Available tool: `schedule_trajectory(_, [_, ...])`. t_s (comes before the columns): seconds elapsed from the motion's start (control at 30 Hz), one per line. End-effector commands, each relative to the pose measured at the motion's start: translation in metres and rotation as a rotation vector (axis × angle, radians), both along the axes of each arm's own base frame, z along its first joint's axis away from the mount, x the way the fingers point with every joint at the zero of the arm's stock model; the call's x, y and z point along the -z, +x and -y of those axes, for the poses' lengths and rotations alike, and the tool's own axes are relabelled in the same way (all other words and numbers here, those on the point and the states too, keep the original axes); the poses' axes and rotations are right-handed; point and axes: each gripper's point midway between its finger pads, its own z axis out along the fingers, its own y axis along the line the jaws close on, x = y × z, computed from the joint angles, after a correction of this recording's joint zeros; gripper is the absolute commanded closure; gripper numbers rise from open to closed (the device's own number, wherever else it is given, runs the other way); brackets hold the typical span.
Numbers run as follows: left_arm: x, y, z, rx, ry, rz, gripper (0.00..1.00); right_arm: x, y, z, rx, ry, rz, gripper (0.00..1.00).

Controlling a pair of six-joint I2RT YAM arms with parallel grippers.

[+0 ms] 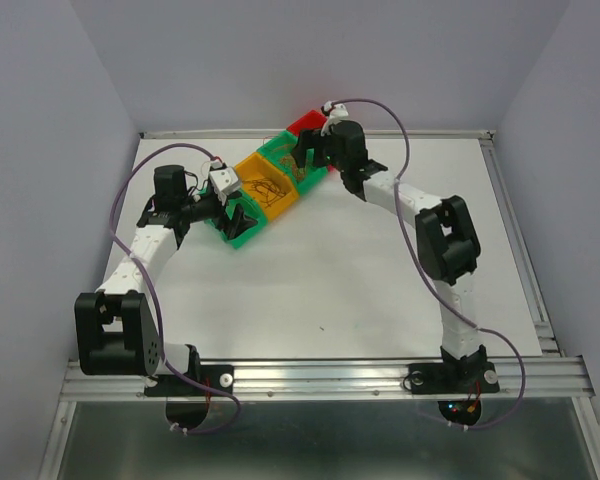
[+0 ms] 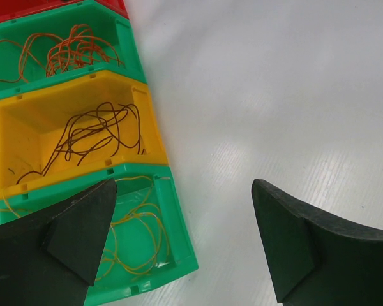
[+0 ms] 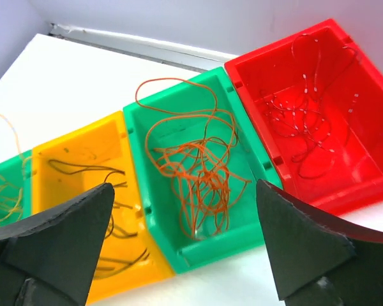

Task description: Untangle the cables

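Four bins stand in a row, each holding thin curly cables. In the right wrist view, orange cables (image 3: 201,172) lie tangled in a green bin (image 3: 140,166), with one loop rising over its rim. Beside them are red cables (image 3: 303,121) in a red bin (image 3: 370,172) and dark cables (image 3: 108,185) in a yellow bin (image 3: 70,150). My right gripper (image 3: 184,191) hangs open above the orange cables, holding nothing. In the left wrist view, yellow cables (image 2: 131,236) lie in the end green bin (image 2: 179,248). My left gripper (image 2: 184,185) is open over that bin's edge and the table.
The bin row (image 1: 270,190) runs diagonally across the back left of the white table (image 1: 360,280). Grey walls close in the back and sides. A metal rail (image 1: 330,378) lines the near edge. Purple arm cables (image 1: 405,130) loop above both arms.
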Motion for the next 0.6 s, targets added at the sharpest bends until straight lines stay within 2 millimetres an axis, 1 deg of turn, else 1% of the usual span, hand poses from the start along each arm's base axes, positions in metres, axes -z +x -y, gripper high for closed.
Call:
schedule_trajectory(0.0, [-0.011, 0.005, -0.001, -0.015, -0.006, 0.053, 0.01, -0.062, -0.032, 0.017, 0.026, 0.009, 0.093, 0.00])
schedule_trajectory(0.03, [-0.011, 0.006, -0.002, -0.020, -0.007, 0.056, 0.01, -0.059, -0.040, 0.024, 0.039, 0.002, 0.089, 0.00])
schedule_trajectory(0.07, [-0.013, 0.006, -0.003, -0.026, -0.005, 0.062, 0.01, -0.060, -0.063, 0.037, 0.040, 0.000, 0.084, 0.00])
schedule_trajectory(0.1, [-0.013, 0.005, -0.002, -0.026, -0.008, 0.064, 0.01, -0.062, -0.073, 0.043, 0.046, 0.015, 0.107, 0.00])
schedule_trajectory(0.13, [-0.014, 0.005, -0.003, -0.031, -0.007, 0.065, 0.01, -0.061, -0.085, 0.050, 0.047, 0.015, 0.111, 0.00])
schedule_trajectory(0.17, [-0.016, 0.006, -0.004, -0.038, -0.007, 0.068, 0.01, -0.058, -0.109, 0.069, 0.077, 0.009, 0.110, 0.00])
schedule_trajectory(0.2, [-0.015, 0.005, -0.004, -0.039, -0.009, 0.065, 0.01, -0.055, -0.119, 0.081, 0.109, 0.003, 0.106, 0.00])
schedule_trajectory(0.23, [-0.015, 0.005, -0.005, -0.044, -0.007, 0.067, 0.01, -0.057, -0.130, 0.093, 0.133, 0.007, 0.110, 0.00])
schedule_trajectory(0.27, [-0.017, 0.004, -0.006, -0.047, -0.007, 0.070, 0.01, -0.049, -0.144, 0.101, 0.141, 0.001, 0.096, 0.00])
schedule_trajectory(0.3, [-0.017, 0.005, -0.007, -0.054, -0.004, 0.073, 0.01, -0.044, -0.169, 0.119, 0.160, 0.004, 0.092, 0.00])
schedule_trajectory(0.33, [-0.016, 0.004, -0.009, -0.061, -0.001, 0.072, 0.01, -0.036, -0.181, 0.130, 0.188, 0.000, 0.083, 0.00])
schedule_trajectory(0.37, [-0.019, 0.003, -0.012, -0.073, 0.003, 0.085, 0.01, -0.031, -0.192, 0.140, 0.209, 0.005, 0.077, 0.00])
schedule_trajectory(0.4, [-0.018, 0.001, -0.015, -0.084, 0.005, 0.085, 0.01, -0.023, -0.215, 0.157, 0.228, 0.019, 0.076, 0.00])
schedule_trajectory(0.43, [-0.017, -0.002, -0.016, -0.086, 0.004, 0.089, 0.01, -0.018, -0.226, 0.163, 0.234, 0.026, 0.075, 0.00])
schedule_trajectory(0.47, [-0.022, -0.003, -0.022, -0.113, 0.002, 0.103, 0.01, -0.018, -0.235, 0.170, 0.247, 0.044, 0.081, 0.00])
schedule_trajectory(0.5, [-0.024, -0.003, -0.026, -0.130, 0.000, 0.114, 0.01, -0.012, -0.244, 0.176, 0.266, 0.069, 0.070, 0.00])
schedule_trajectory(0.53, [-0.020, -0.010, -0.027, -0.133, -0.003, 0.112, 0.01, -0.009, -0.259, 0.187, 0.280, 0.093, 0.082, 0.00])
schedule_trajectory(0.57, [-0.013, -0.014, -0.026, -0.125, -0.006, 0.093, 0.01, -0.003, -0.265, 0.191, 0.288, 0.106, 0.079, 0.00])
